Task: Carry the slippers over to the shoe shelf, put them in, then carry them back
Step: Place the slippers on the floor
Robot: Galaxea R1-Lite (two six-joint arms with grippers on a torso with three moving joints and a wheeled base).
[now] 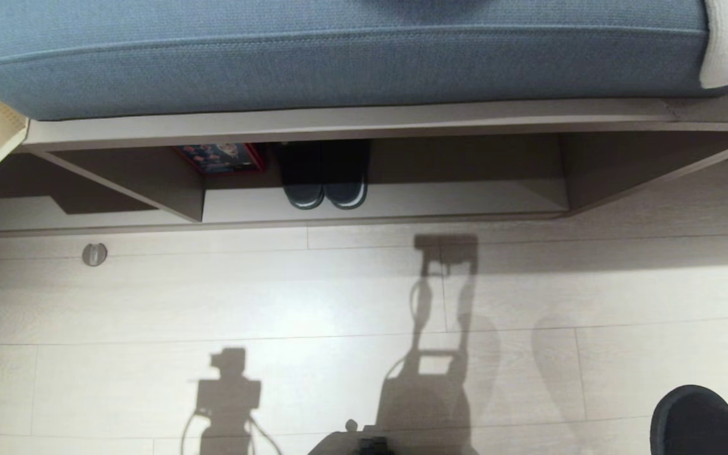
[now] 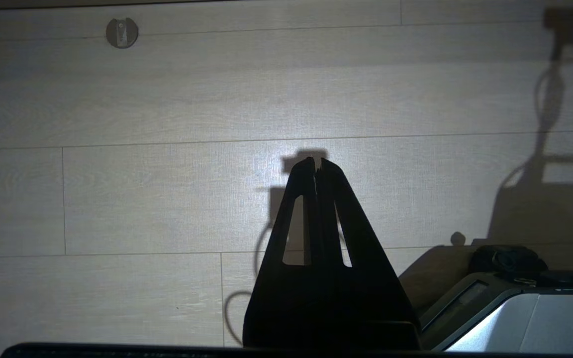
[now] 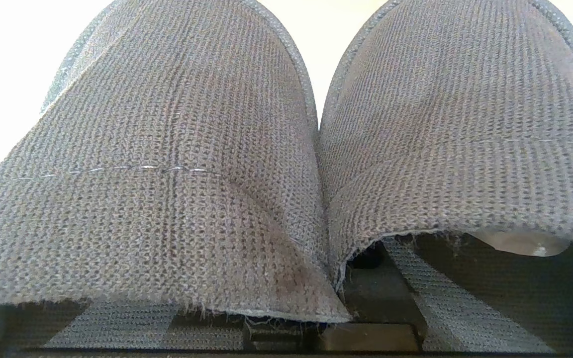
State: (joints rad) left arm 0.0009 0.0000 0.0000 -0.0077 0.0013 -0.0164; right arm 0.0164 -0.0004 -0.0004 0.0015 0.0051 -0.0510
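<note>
At the near right corner of the head view, the slippers (image 1: pixel 711 420) hang over the floor (image 1: pixel 275 297), the right gripper's (image 3: pixel 361 278) fingers pinching them. The left gripper (image 2: pixel 318 164) hovers with fingers pressed together. Far off, the shelf (image 1: pixel 402 202) holds a black pair (image 1: pixel 325 183).

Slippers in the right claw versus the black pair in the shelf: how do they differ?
The slippers are out over the floor, close to the robot; the black pair sits inside the shoe shelf, beside a red box. The black pair has whitish sole edges; the slippers show none, only grey-blue knit bands. In both pairs, the two shoes are side by side.
</note>
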